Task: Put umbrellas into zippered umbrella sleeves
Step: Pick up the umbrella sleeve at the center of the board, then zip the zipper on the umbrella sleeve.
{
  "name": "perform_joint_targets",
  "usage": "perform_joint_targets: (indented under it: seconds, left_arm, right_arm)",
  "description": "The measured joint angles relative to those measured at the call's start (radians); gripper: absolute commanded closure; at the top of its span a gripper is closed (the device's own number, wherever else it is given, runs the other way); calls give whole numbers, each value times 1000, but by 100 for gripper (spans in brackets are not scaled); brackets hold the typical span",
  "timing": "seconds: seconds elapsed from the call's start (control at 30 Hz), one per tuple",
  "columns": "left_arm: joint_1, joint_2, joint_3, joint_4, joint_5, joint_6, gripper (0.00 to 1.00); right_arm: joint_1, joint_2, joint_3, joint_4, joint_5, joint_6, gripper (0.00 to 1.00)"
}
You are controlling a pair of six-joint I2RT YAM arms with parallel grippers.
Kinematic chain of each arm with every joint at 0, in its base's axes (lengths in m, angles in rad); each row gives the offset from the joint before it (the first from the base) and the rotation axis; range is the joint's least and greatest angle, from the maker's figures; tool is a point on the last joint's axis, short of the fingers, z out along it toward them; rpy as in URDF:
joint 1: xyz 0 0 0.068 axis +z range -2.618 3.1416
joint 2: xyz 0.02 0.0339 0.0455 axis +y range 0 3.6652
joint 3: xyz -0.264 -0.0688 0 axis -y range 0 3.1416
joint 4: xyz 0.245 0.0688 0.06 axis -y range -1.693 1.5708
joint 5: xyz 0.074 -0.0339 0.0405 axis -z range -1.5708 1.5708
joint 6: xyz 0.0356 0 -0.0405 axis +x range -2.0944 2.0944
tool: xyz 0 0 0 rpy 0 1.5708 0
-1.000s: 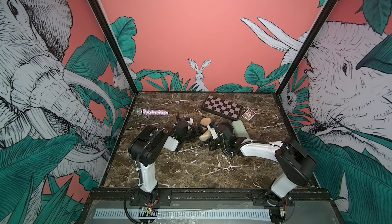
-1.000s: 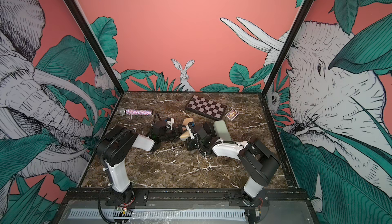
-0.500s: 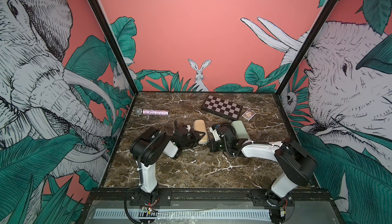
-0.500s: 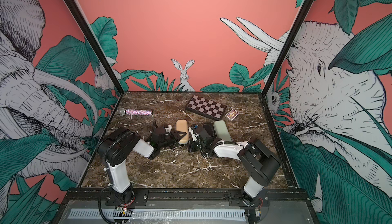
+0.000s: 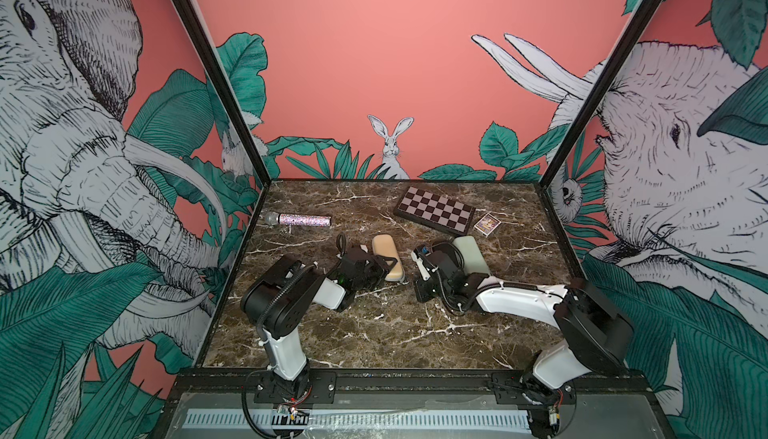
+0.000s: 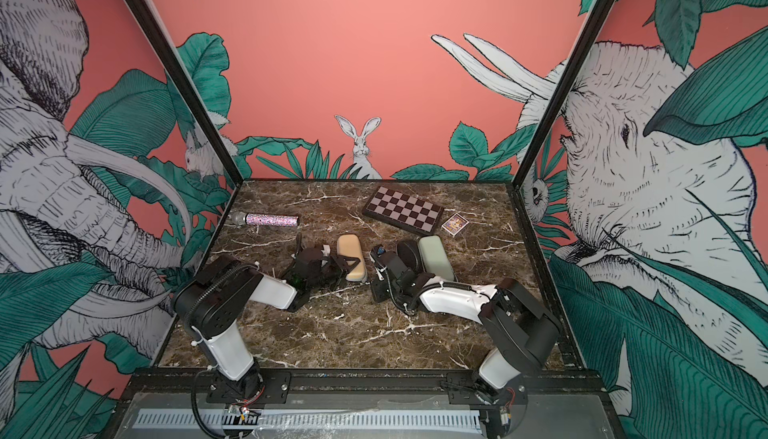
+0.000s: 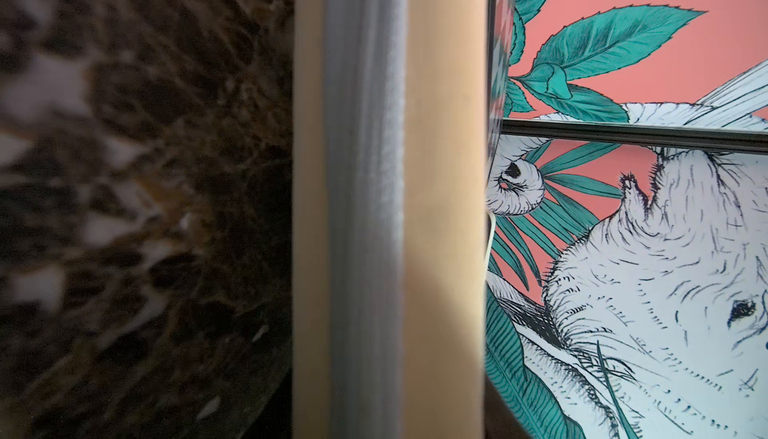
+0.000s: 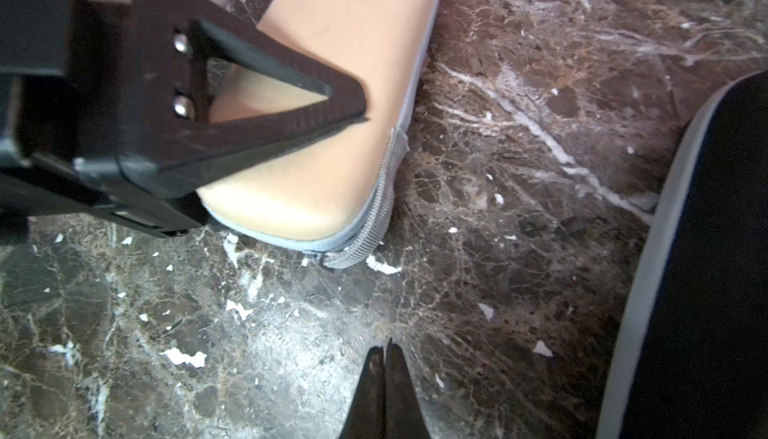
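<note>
3 zippered umbrella sleeves lie near the middle of the marble table: 1 beige sleeve, 1 black sleeve and 1 pale mint green sleeve. The black and mint ones lie side by side, and the beige one lies apart from them towards the left arm. Behind them are 1 glittery microphone, 1 chequered chessboard box and 1 small card box.

The left gripper is about halfway closed and clamps the beige sleeve near its front end, 1 finger lying across the top shell. The right gripper is pinched fully together and holds nothing. It sits low over bare marble between the beige and black sleeves.

All 3 sleeves have their shells folded together, so their contents are hidden. On the beige one, grey zip tape stands loose at the rounded corner.
</note>
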Motion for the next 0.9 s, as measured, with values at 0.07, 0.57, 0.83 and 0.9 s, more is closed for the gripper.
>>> perform_joint_targets:
  seconds: [0.07, 0.57, 0.83, 0.9]
  left_arm:
    - [0, -6, 0, -11, -3, 3, 93]
    - [-31, -108, 34, -176, -37, 0, 99]
    - [-49, -129, 39, -237, -71, -19, 100]
    - [-51, -149, 40, -256, -81, -19, 100]
  right_arm:
    - [3, -8, 0, -2, 0, 0, 91]
    - [69, 94, 73, 83, -50, 42, 73]
    - [63, 141, 95, 69, -2, 52, 95]
    - [55, 140, 95, 71, -2, 48, 100]
